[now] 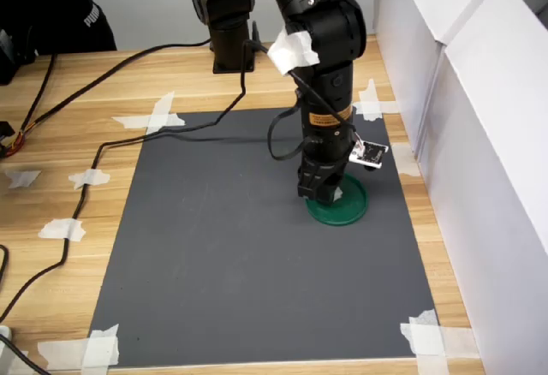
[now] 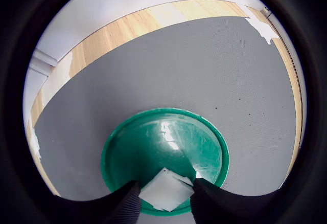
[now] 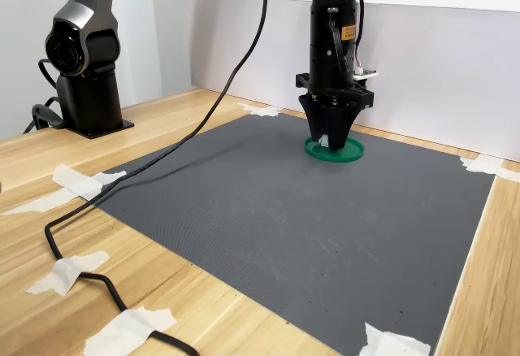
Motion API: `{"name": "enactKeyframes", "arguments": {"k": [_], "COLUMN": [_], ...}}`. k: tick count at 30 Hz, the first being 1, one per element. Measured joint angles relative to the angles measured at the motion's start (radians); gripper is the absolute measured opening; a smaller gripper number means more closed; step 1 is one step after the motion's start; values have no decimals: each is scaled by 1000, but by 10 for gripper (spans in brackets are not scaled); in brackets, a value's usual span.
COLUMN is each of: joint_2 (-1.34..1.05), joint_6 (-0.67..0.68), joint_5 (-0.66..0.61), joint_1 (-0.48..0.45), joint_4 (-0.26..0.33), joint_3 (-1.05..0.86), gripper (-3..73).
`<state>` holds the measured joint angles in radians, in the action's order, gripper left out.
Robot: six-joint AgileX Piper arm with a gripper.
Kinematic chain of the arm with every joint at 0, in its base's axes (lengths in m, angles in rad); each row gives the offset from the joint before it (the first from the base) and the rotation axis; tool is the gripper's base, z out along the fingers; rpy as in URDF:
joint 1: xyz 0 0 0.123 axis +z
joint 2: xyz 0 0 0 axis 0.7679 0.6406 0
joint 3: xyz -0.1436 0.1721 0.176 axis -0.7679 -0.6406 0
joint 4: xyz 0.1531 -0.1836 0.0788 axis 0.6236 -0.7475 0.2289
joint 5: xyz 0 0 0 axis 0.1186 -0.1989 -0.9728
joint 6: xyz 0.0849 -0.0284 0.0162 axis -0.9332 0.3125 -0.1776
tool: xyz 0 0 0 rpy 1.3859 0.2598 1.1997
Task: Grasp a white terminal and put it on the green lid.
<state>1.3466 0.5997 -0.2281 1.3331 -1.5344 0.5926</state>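
Note:
My gripper [image 1: 319, 193] points straight down over the green lid [image 1: 352, 211], which lies on the dark mat toward the first exterior view's right. In the wrist view the white terminal [image 2: 166, 190] sits between the two black fingertips [image 2: 127, 199], and both of them touch it. Its underside is at or just above the green lid [image 2: 163, 141], near the rim; I cannot tell whether it touches. In the second exterior view the gripper [image 3: 331, 140] stands over the green lid [image 3: 348, 152], with a speck of the white terminal [image 3: 325, 139] showing between the fingers.
A dark grey mat [image 1: 223, 247] is taped to the wooden table with white tape strips [image 1: 154, 118]. A black cable [image 1: 94, 157] trails across the first exterior view's left. The arm base [image 1: 224, 15] stands at the back. White panels [image 1: 488, 135] wall the first exterior view's right.

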Motion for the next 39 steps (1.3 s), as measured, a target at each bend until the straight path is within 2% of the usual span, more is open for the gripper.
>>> {"name": "enactKeyframes", "arguments": {"k": [2,6,13,15,18,21,24,26,28,32,39], "joint_2": [-3,-33,-163,-218,-320,-421,-529,-593,-664,-807,-1070], "joint_6": [0,-6,-82,-116,-147,-154,-154,-154,-155,-189,-392], "joint_5": [0,1,19,52,121,163,192,204,213,246,366], "joint_1": [0,1,0,-10,-41,-86,-140,-173,-203,-249,-309], "joint_4": [0,0,0,10,28,63,101,119,136,147,146], "joint_3": [0,-1,-37,-81,-160,-233,-290,-319,-342,-396,-575], "gripper": [504,574,575,543,441,297,118,40,4,-11,-16]}}
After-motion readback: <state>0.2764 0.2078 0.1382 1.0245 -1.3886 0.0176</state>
